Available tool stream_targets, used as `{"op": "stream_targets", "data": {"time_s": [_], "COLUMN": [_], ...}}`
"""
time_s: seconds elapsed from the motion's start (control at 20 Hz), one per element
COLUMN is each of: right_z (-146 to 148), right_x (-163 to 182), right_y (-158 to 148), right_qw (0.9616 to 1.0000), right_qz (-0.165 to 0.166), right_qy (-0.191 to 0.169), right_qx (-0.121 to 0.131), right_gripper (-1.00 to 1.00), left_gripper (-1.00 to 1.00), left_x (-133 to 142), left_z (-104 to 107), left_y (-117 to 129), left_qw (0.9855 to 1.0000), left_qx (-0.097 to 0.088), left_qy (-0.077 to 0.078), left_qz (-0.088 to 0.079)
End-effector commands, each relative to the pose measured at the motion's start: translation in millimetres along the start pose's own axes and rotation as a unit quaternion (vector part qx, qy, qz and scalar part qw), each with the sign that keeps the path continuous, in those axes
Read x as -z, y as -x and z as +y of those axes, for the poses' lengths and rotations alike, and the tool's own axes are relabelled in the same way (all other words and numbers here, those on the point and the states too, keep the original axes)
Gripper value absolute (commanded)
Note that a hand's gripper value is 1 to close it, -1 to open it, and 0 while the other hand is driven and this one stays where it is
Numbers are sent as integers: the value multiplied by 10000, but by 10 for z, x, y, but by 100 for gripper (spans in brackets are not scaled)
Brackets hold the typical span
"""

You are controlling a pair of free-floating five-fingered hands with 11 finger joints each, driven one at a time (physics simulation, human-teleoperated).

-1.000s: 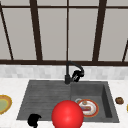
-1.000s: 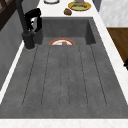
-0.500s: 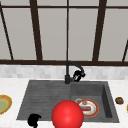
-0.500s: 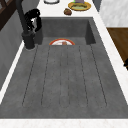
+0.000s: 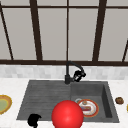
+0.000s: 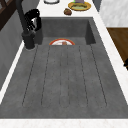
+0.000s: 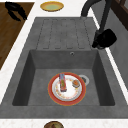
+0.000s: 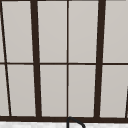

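Here, the right hand (image 5: 79,75) sat curled against the faucet (image 5: 68,72).
Its fingers wrapped the faucet's lever just at 3 o'clock of the post; the left hand (image 5: 33,120), fingers curled on nothing, hung at 7 o'clock by the sink (image 5: 42,92) front edge, well apart from the plate (image 5: 88,108).

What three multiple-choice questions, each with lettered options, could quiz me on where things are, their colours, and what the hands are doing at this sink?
1. Where is the red-rimmed plate?
A. in the sink basin
B. on the drainboard
C. on the windowsill

2. What colour is the faucet?
A. white
B. black
C. gold

3. What is the right hand doing?
A. lying flat on the plate
B. holding a cup
C. staying at the faucet, near its base

Answers:
1 A, the right side view shows the plate on the basin floor beside the drain.
2 B, it shows dark against the pale wall.
3 C, the front and right side views place it against the faucet.
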Motion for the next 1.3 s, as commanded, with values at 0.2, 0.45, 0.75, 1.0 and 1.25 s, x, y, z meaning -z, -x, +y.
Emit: {"op": "stream_targets", "data": {"time_s": [0.2,0.45,0.75,1.0,1.25], "right_z": [123,188,290,316,57], "right_x": [-112,-158,-178,-29,-263], "right_y": [236,366,488,430,508], "right_qw": [9992,9935,9839,9797,9730], "right_qz": [1,-389,-851,-1289,-1503], "right_qy": [238,798,1284,1334,1504], "right_qx": [333,709,910,755,893], "right_gripper": [100,100,100,100,-100], "left_gripper": [0,0,0,0,0], "left_x": [0,0,0,0,0], "left_z": [0,0,0,0,0], "left_y": [0,0,0,0,0], "left_qw": [10000,10000,10000,10000,10000], "left_qx": [0,0,0,0,0], "left_qy": [0,0,0,0,0], "left_qz": [0,0,0,0,0]}}
